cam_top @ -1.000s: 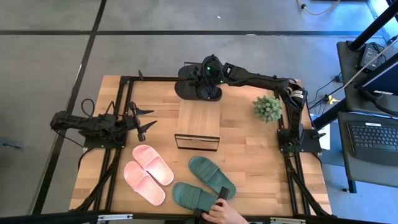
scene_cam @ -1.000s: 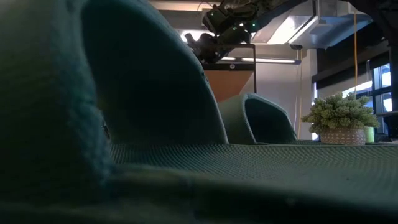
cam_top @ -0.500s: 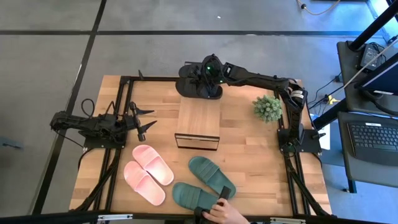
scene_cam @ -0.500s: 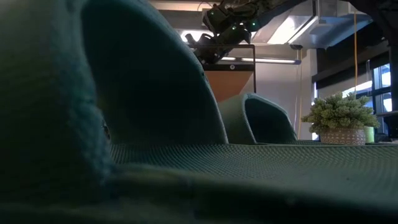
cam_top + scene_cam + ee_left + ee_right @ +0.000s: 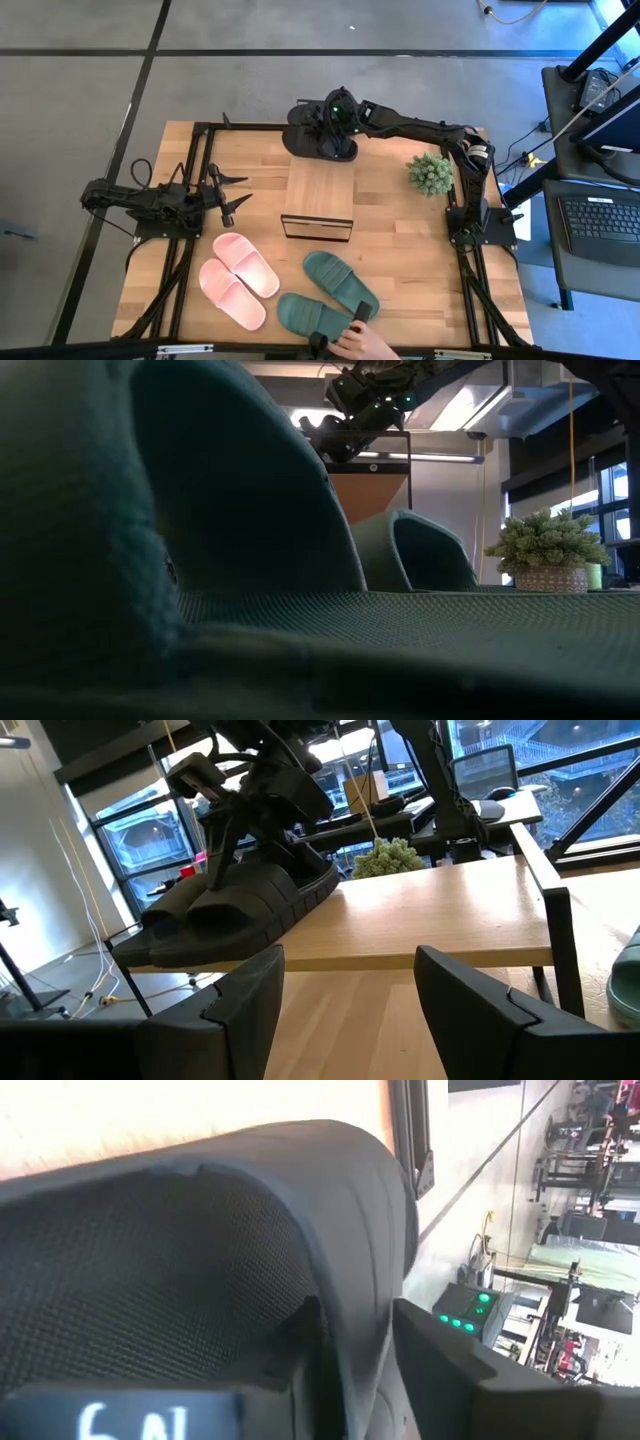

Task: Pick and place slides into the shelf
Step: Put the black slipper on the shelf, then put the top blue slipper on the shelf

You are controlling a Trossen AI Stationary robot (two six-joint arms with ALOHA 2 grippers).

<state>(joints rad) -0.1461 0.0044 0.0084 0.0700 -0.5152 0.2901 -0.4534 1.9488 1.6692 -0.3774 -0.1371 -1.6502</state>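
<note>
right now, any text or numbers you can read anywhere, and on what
"6^" or similar: pale marks cut off at the edge of the right wrist view, on a finger of the right claw; too partial to read for sure.
Nothing else is legible; the laptop screen and keys are too small.

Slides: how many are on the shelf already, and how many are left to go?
Done: the two black slides rest on the far end of the shelf. In hand: the right end effector is at one black slide's strap. Left: the pink slides and green slides lie on the table, a person's hand at one green slide. The left end effector waits open at the left.
</note>
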